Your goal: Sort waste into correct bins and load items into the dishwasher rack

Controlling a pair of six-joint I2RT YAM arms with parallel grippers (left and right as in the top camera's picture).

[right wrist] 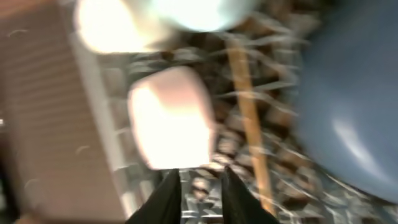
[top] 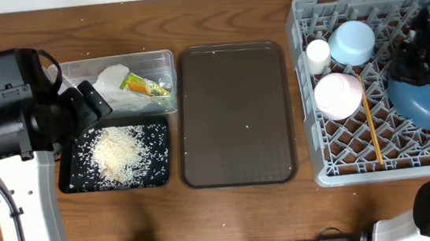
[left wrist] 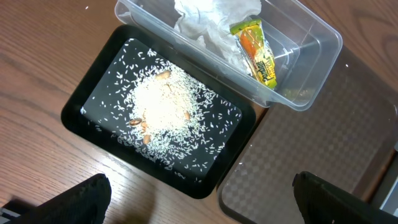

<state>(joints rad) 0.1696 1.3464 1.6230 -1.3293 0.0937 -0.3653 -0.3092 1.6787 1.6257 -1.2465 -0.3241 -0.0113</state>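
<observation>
The left gripper (left wrist: 200, 182) hangs spread wide and empty over the far edge of the black tray (left wrist: 99, 93). The rice grains (left wrist: 165, 109) lie heaped in that tray, and the crumpled napkin (left wrist: 211, 18) and snack wrapper (left wrist: 255, 50) sit in the clear tub (left wrist: 317, 68) touching it on the counter (top: 240, 213). The right gripper (right wrist: 199, 171), blurred, has its fingers drawn almost together on nothing above the dishwasher rack (top: 304, 88), which holds the cream cup (top: 318, 53), light-blue bowl (top: 352, 41), white bowl (top: 338, 95), chopsticks (top: 371, 125) and blue plate (top: 427, 104).

Right wrist view blurred, blue plate (top: 429, 108) partly under right arm (top: 428, 51), rack (top: 314, 152) cropped
</observation>
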